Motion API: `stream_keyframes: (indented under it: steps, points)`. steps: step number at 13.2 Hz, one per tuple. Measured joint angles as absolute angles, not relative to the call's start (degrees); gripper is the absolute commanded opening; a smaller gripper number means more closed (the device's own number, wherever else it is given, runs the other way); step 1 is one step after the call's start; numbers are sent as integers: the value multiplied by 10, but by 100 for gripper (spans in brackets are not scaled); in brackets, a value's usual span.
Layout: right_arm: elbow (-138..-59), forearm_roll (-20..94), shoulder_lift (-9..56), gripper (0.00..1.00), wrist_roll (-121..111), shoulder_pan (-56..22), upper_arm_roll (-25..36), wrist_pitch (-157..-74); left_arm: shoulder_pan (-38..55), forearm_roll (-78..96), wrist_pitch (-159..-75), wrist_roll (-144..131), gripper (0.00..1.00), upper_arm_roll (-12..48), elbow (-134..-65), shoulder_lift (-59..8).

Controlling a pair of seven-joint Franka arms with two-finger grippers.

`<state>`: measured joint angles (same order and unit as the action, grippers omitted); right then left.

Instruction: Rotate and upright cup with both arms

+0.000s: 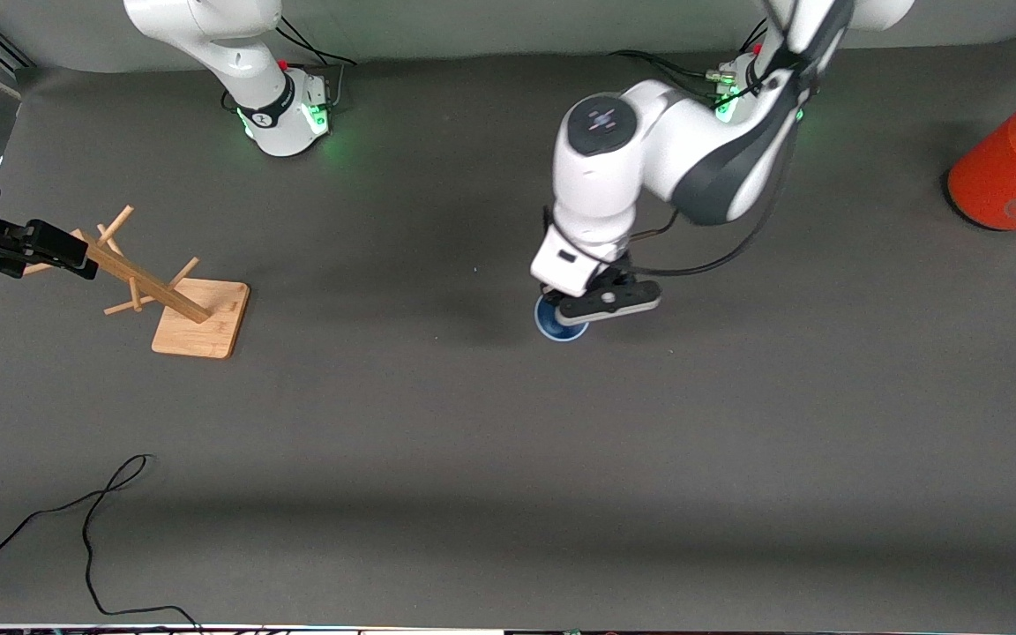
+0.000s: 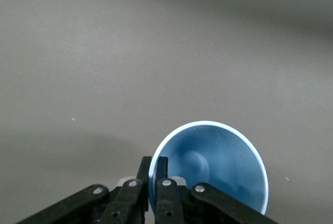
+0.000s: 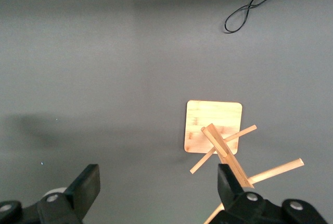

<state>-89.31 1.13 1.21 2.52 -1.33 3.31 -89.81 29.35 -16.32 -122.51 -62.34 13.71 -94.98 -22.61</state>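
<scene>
The pale-blue cup (image 1: pixel 558 323) (image 2: pixel 213 164) is held in the air over the middle of the table with its open mouth facing up at the left wrist camera. My left gripper (image 1: pixel 571 310) (image 2: pixel 154 162) comes down from above and is shut on the cup's rim, one finger (image 2: pixel 163 169) inside the wall and the other outside. My right gripper (image 1: pixel 67 251) (image 3: pixel 158 179) waits in the air at the right arm's end of the table, over the top of a wooden peg rack. It is open, with nothing between its fingers.
The wooden peg rack (image 1: pixel 199 322) (image 3: pixel 214 125) stands on a square base toward the right arm's end. A big orange can (image 1: pixel 1015 168) with a grey lid stands at the left arm's end. A black cable (image 1: pixel 93 520) (image 3: pixel 255 5) lies near the front edge.
</scene>
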Motion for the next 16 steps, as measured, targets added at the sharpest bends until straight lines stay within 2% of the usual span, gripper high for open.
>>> stream_keyframes:
  steps: [4,6,7,8,9,12,16]
  points:
    - [-893,11,12,100,25,-13,33,-898,320,-275,-1317,-757,0,137,-953,-331]
    - [-893,11,12,100,25,-13,33,-898,321,-295,-1336,-778,0,136,-952,-362]
    - [-893,11,12,100,25,-13,33,-898,321,-298,-1336,-781,29,136,-949,-366]
    - [-893,11,12,100,25,-13,33,-898,321,-298,-1336,-782,97,136,-945,-366]
    - [-893,11,12,100,25,-13,33,-898,321,-298,-1335,-782,100,136,-940,-366]
    - [-893,11,12,100,24,-13,33,-898,319,-299,-1316,-779,100,134,-920,-359]
    - [-893,11,11,100,6,-13,33,-898,296,-234,-1160,-648,100,130,-840,-301]
